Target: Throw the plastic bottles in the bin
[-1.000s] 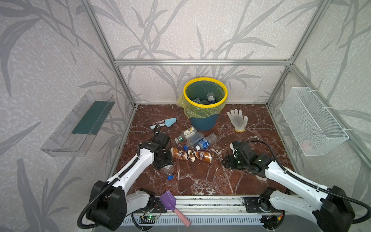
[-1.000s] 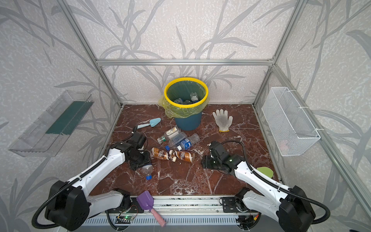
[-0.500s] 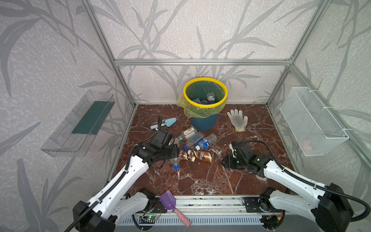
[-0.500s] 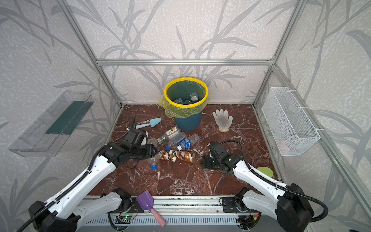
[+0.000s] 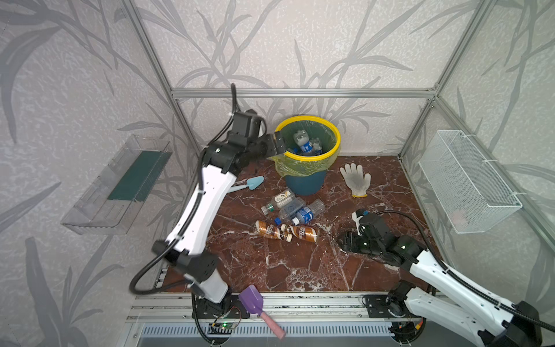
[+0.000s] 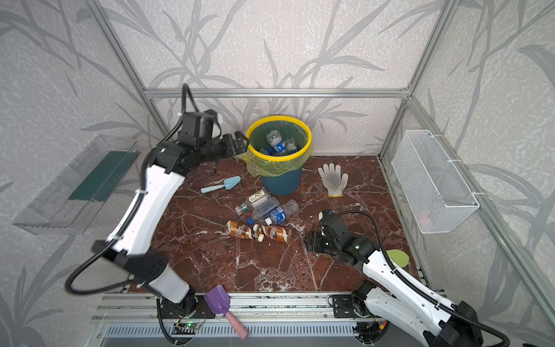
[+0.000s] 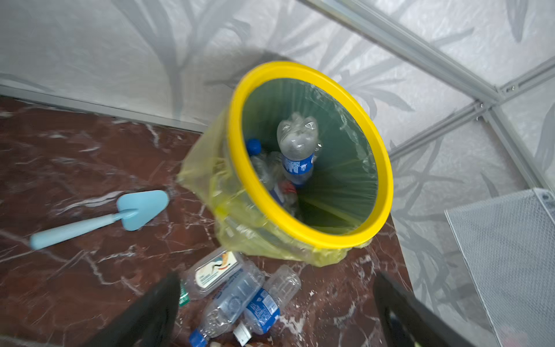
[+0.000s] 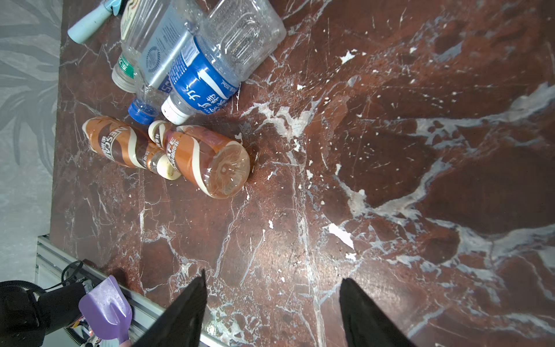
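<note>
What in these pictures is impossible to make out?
- How many bottles the bin holds: left wrist view, the top bottles cover the rest.
- Pink thing in the wire basket: a top view, blurred behind mesh.
- Green shape beside the right arm: a top view, partly behind its cable.

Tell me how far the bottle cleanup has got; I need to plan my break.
Done: several bottles sit inside the bin. In hand: nothing; the left gripper is open and empty at the rim, the right gripper open low over the floor. Left: three clear bottles and two brown-swirled bottles on the floor.
</note>
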